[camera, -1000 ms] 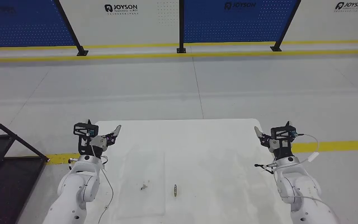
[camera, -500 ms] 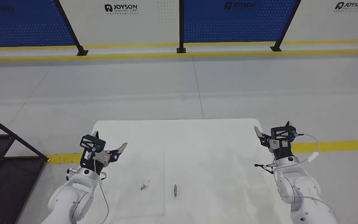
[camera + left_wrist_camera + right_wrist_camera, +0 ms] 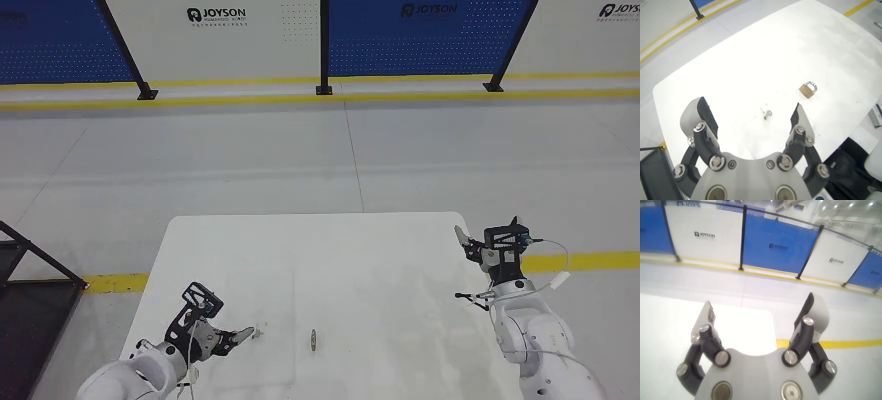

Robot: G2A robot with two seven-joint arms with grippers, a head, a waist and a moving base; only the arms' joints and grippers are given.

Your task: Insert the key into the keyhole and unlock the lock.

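Note:
A small silver key lies flat on the white table, just ahead of my left gripper, which is open with nothing between its ribbed pads. A brass padlock with a shut silver shackle lies a little beyond the key and to one side. From above, the left gripper is low near the table's front edge, right beside the key, and the padlock lies further right. My right gripper is open and empty at the table's far right corner, its fingers spread over the table's edge.
The table carries nothing else apart from a few specks. A black metal frame stands off the table's left side. Grey floor with yellow lines and a blue-and-white fence lie beyond.
My left arm has swung from the table's far left corner down towards the front edge and now sits close to the key. The right arm, key and padlock have not moved.

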